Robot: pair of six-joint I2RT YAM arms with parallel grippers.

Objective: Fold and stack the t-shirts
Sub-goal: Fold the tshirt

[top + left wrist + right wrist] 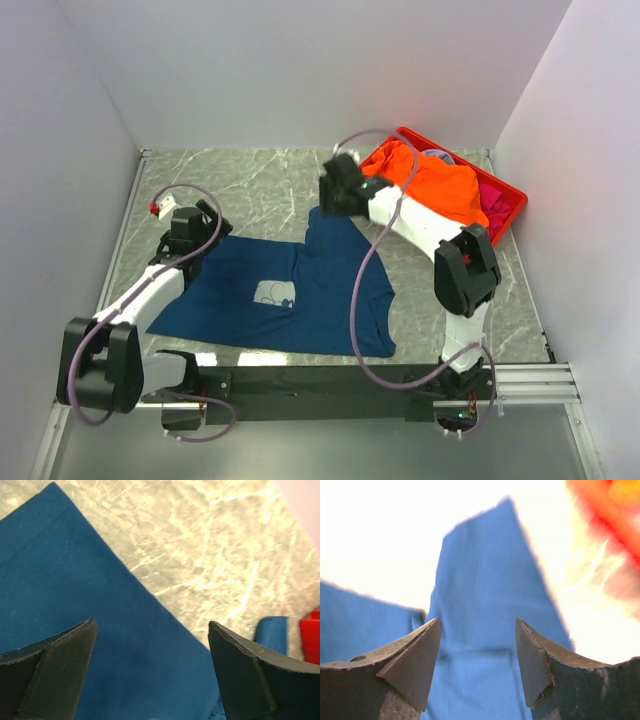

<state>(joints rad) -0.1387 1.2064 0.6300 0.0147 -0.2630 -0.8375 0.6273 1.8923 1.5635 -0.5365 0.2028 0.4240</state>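
Navy shirt (290, 290): lying spread on the table (260, 185), one sleeve directly under the right gripper (477, 622), a side edge under the left gripper (152, 622). Both are hovering with jaws apart and gripping nothing, the left wider. Risk: a shallow pinch slipping off, or dragging and bunching the cloth. Orange shirt (440, 185) is sitting in the crate (510, 200) just beyond the right gripper, risking a snag.

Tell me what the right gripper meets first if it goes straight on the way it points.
The navy-blue t-shirt: the right gripper, jaws open, points down at its far sleeve, with nothing between. The gap to the cloth is unclear.
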